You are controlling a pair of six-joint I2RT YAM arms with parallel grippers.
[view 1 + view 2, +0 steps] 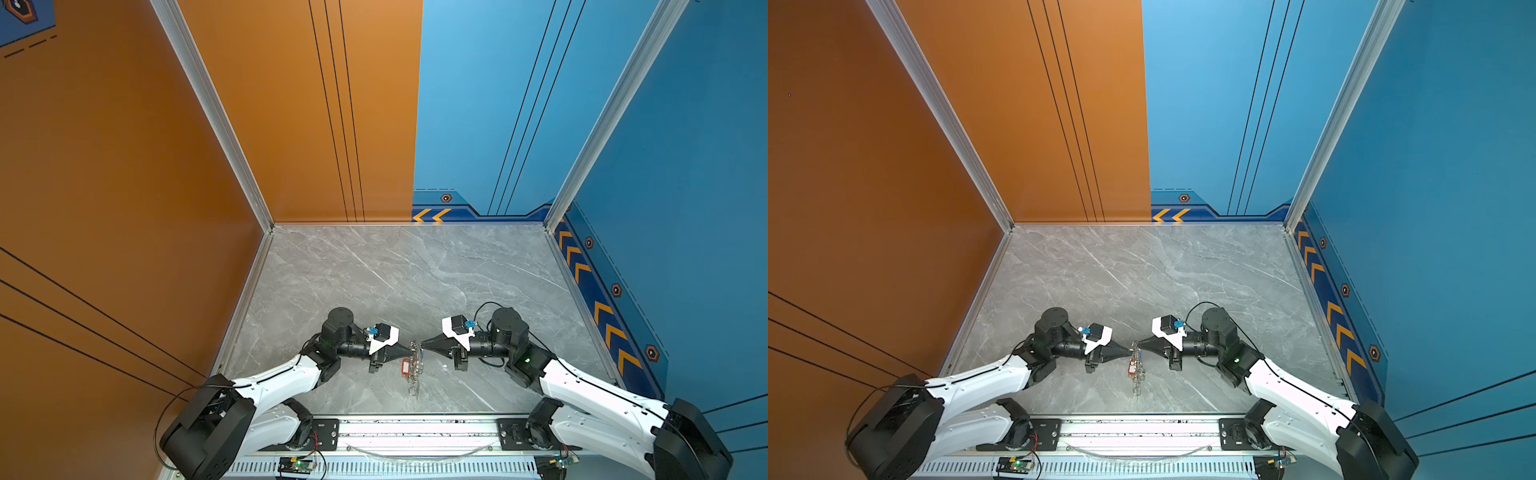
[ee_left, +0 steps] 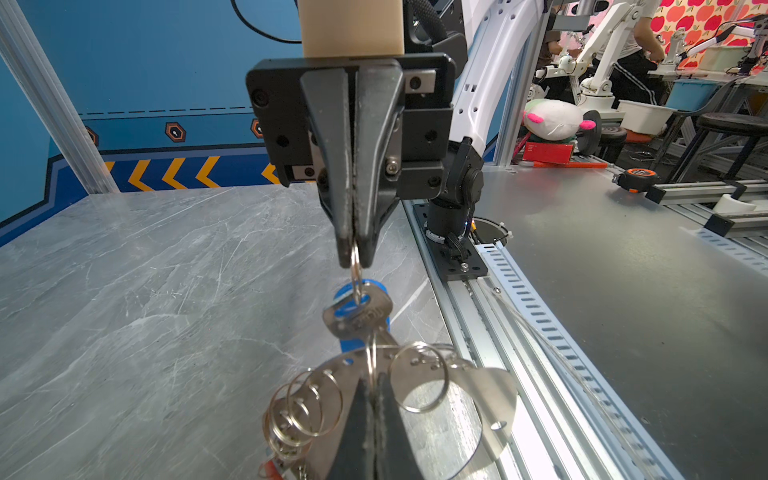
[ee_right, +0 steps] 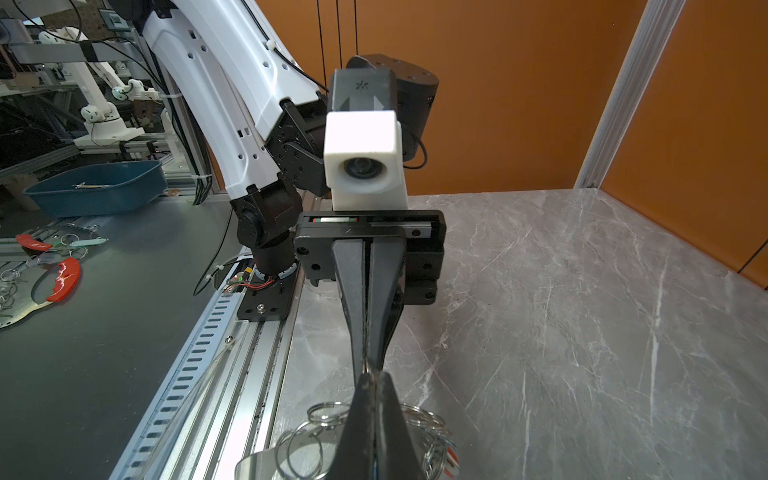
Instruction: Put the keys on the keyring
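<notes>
**Threading stage, task partly done.** The left pincer and the right pincer meet almost tip to tip above the near middle of the grey marble-patterned bench. Both are closed.

- **Keyring:** The flat grey metal oval keyring has a rim lined with small silver split rings. The left pincer clamps it at the rim, over a ring seen edge-on. In both top views the plate runs from the tips toward 6 o'clock. In the left wrist view it appears raised off the bench.
- **Key in hand:** The right pincer pinches a tiny split ring. From it hangs the small silver metal key with a blue rectangular plastic tag. This key sits between the two pincers and just beside both, with the left pincer at its 9 o'clock and the right pincer at its 3 o'clock. Its blade points toward the plate.
- **Done:** A red rectangular plastic tag hangs among the rim rings at about 7 o'clock of the tips. At least one key is therefore judged mounted.
- **Left to do:** The blue-tagged key is judged to be the step in hand. It cannot be told whether its ring has caught a rim ring. No loose key shows on the bench. What remains is probably to finish this join and let go.
</notes>
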